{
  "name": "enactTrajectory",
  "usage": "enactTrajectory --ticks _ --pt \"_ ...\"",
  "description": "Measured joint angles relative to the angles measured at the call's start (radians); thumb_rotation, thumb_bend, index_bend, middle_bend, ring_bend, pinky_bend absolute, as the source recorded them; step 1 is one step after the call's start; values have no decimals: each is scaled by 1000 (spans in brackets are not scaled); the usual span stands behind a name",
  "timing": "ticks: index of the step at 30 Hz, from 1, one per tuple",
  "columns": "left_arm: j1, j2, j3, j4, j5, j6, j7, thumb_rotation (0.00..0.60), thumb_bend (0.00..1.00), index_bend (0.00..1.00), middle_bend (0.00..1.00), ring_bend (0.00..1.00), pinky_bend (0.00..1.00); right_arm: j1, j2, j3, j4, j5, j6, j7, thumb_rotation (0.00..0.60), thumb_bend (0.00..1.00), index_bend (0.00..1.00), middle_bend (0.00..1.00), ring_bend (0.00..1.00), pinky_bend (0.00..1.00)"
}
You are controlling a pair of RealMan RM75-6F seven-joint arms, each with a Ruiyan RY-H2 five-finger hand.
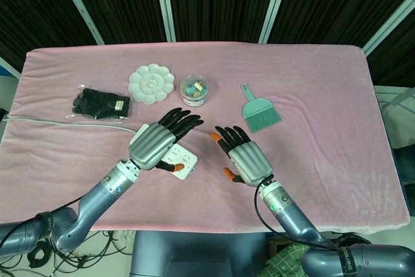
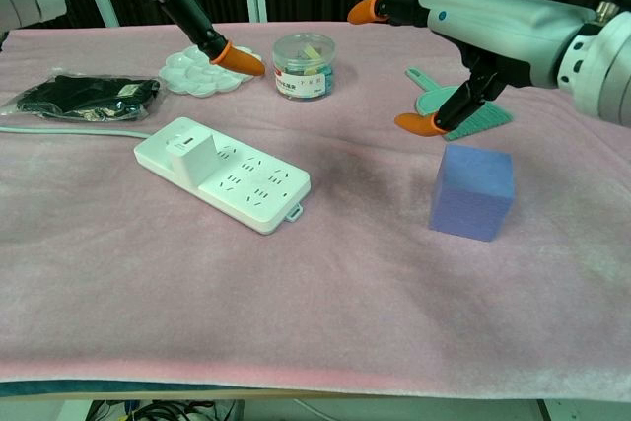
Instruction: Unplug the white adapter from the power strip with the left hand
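The power strip (image 2: 223, 175) lies on the pink table (image 2: 325, 313), left of centre, its cable running off to the left. The white adapter (image 2: 192, 158) sits plugged into the strip's left end. The left robot hand (image 1: 157, 143) hovers above the strip, fingers spread apart, holding nothing. The right robot hand (image 1: 241, 154) hovers above a purple block (image 2: 472, 191), fingers likewise apart and empty. Behind the strip stand a white palette (image 1: 151, 84), a round clip jar (image 1: 194, 89), a green brush (image 1: 259, 111) and black gloves (image 1: 98, 104).
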Motion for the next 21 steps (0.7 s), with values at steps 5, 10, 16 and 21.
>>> enactTrajectory --ticks 5,10,16,21 --pt "-4 -4 7 4 -4 -2 2 600 74 115 79 0 0 4 6 -12 4 5 -4 -7 600 260 85 17 56 57" --pt "-5 -9 15 10 1 1 13 600 74 116 81 0 0 2 11 -21 0 5 2 -10 600 261 85 17 56 57" --pt "-11 -24 16 23 -2 3 18 600 74 120 85 0 0 0 26 -23 -7 2 13 -10 600 261 85 17 56 56" --pt "-12 -37 26 41 12 9 17 600 74 120 87 0 0 -2 37 -28 -11 5 17 -10 600 261 85 17 56 56"
